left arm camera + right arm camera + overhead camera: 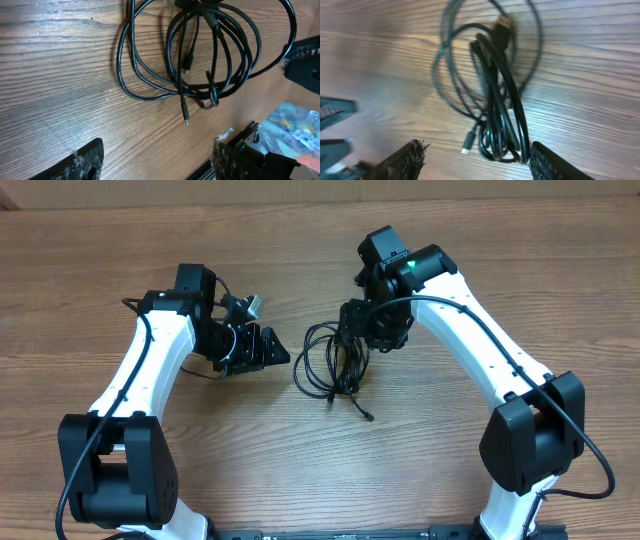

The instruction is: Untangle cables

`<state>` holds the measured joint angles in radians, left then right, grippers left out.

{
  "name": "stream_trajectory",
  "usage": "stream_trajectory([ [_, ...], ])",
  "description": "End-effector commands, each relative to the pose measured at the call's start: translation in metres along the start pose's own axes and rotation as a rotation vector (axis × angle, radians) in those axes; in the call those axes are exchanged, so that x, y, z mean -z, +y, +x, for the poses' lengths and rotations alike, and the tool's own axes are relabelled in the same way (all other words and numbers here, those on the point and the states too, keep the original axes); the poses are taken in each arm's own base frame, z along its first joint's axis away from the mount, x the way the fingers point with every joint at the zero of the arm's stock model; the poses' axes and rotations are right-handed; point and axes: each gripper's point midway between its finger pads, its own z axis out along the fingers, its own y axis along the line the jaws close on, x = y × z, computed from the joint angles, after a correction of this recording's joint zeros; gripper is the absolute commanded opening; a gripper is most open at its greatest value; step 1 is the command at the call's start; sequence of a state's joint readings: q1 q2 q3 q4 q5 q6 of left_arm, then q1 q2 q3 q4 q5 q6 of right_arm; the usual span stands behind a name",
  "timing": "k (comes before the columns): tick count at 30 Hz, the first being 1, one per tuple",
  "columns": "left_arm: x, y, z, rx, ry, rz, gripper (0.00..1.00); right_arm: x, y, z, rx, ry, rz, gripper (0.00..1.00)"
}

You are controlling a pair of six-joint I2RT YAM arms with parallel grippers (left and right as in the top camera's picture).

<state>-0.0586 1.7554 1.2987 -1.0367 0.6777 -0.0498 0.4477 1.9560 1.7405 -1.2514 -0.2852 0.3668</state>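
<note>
We're judging the task barely started: the cables [330, 365] are lying in one tangled coil mid-tabletop [480, 260], between the arms, with no strand separated yet. All the pulling apart is left. The coil's long axis is running far to near, and one loose plug end [368, 417] is pointing near-right. The left gripper [268, 350] is sitting spread and empty just left of the coil. The right gripper [350, 330] is spread astride its far end, pinching nothing.

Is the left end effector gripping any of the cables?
No: the left end effector stands open and empty, with the cables lying beyond it.
</note>
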Motion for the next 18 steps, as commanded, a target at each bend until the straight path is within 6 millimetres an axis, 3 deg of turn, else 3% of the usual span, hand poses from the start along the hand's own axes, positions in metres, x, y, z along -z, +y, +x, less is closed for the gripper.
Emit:
stream_trajectory([
  [1,0.001,-0.005,-0.003,-0.012,-0.008,-0.001,0.69,-0.002,-0.014,0.0,-0.024,-0.019,0.072,0.67],
  [7,-0.003,-0.003,-0.002,-0.004,-0.001,-0.044,0.69,-0.023,-0.049,0.001,-0.136,-0.049,0.205,0.68],
  [18,-0.01,-0.01,-0.002,-0.041,0.0,-0.054,0.68,-0.053,-0.068,0.016,-0.217,-0.016,0.218,0.65],
])
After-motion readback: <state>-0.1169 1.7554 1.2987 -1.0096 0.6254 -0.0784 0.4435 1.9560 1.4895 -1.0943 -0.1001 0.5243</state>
